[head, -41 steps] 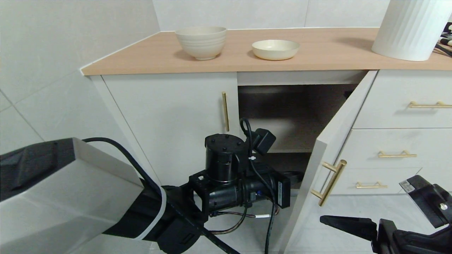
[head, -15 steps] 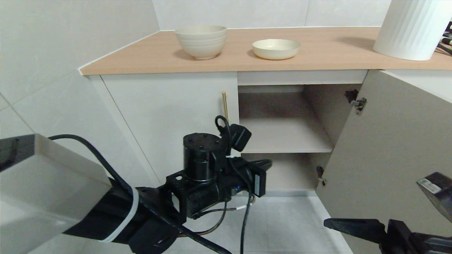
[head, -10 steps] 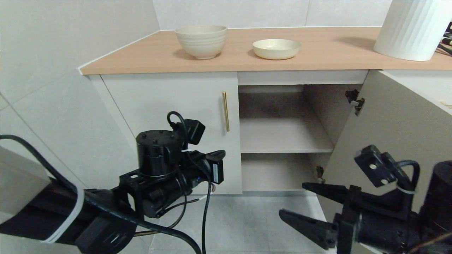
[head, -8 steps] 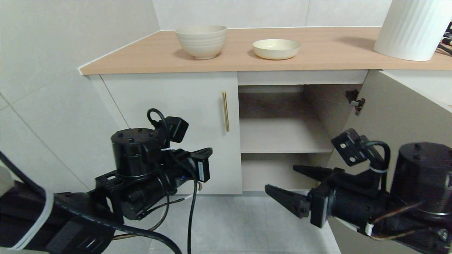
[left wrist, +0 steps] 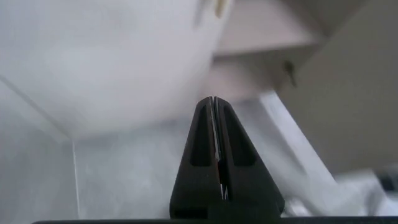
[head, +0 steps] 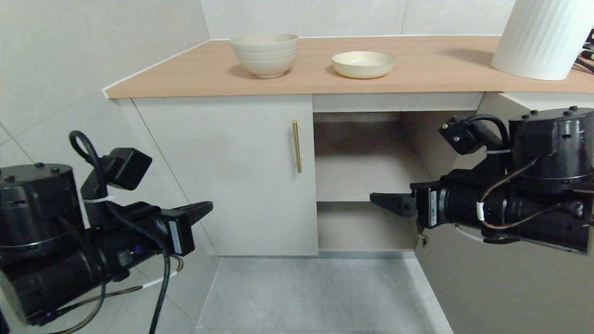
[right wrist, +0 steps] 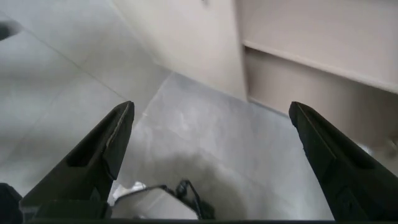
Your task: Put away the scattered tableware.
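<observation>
The cabinet (head: 222, 176) takes up most of what I see. The wooden bench (head: 431, 69) runs across its top, the right-hand door (head: 464, 287) is swung wide and the left door (head: 232, 139) is closed behind its brass handle (head: 296, 146). Inside, the bare shelf (head: 371, 178) looks ready to take the tableware. A white ribbed container (head: 543, 37) stands at the bench's far right. Both pieces to put away are up on the bench, well apart from either arm: the deep bowl (head: 264, 54) towards the left corner and the shallow dish (head: 362, 64) near it, to its right. My right pincer (head: 378, 199) hangs low in front of the cabinet opening, fingers spread wide. My left pincer (head: 204, 208) sits off to the left well above the floor (head: 315, 297), fingers pressed together and holding nothing. As I judge it, the main risk is lifting the right arm straight up from here, since the wrist could clip the bench's front edge or knock the open door. A closed left pincer would also shove the bowl towards the wall rather than grip it. The head view gives me the bowls and the bench. The wrist views look down at floor and cabinet base, but they settle how each pair of fingers stands, which the head view, side-on, leaves unclear.
</observation>
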